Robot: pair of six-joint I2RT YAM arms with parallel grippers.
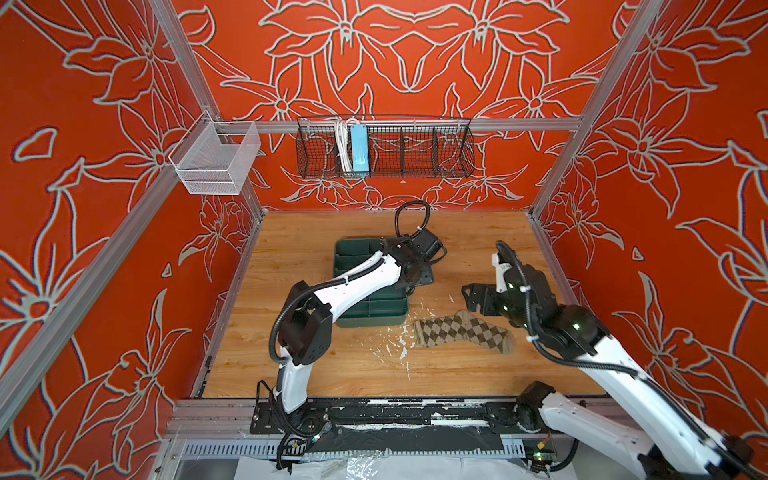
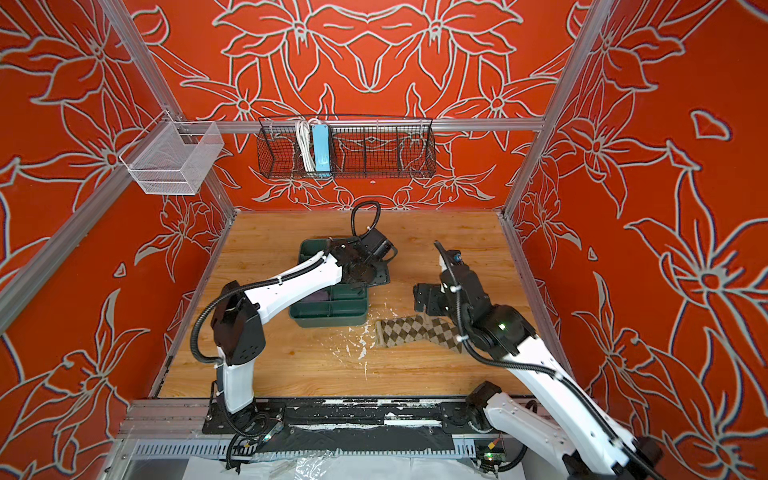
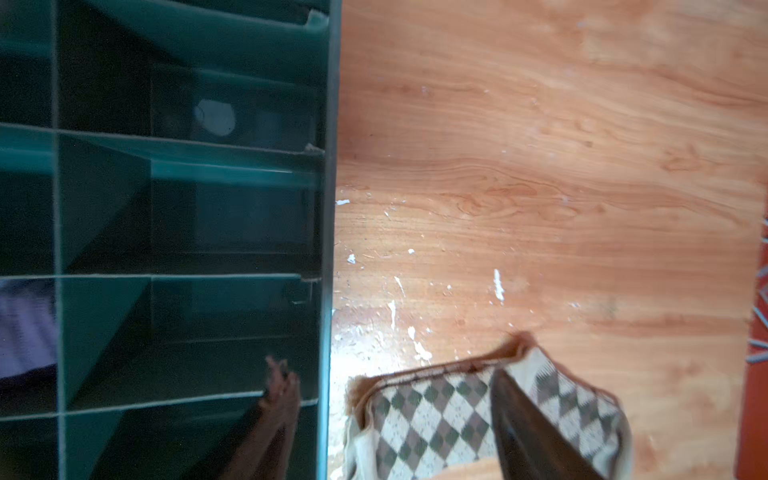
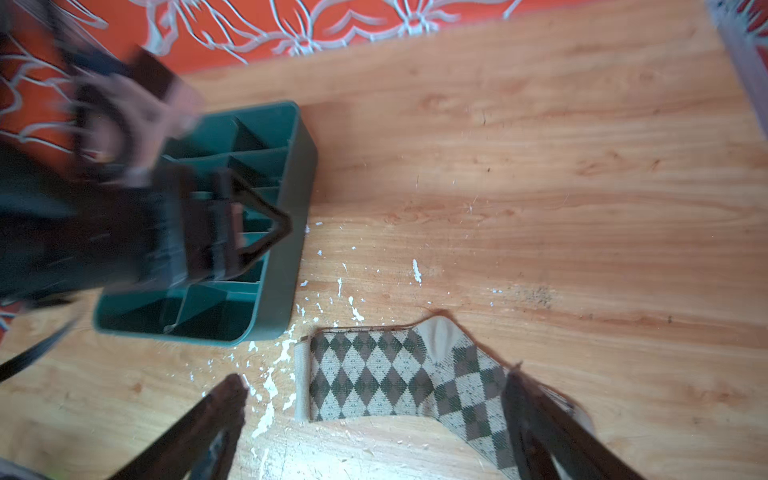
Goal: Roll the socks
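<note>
Both top views show the argyle sock (image 1: pixel 462 334) lying flat lengthwise across the middle of the table, directly below the wide-open, empty right gripper (image 1: pixel 471 297), the nearer one; the left gripper (image 1: pixel 417 274), over the green organizer tray (image 1: pixel 374 318), stands part-open and empty.

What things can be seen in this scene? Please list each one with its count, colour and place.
argyle sock: one, beige and brown, flat on the table right of the tray
purple sock: one, in a tray compartment, mostly hidden
tray: one, green, divided, mid table
wire basket: one, black, back rail
power strip: one, blue, in the wire basket
mesh basket: one, white, left rail
table: one, wood
left gripper: open, over the tray's right edge
right gripper: open, above the argyle sock
</note>
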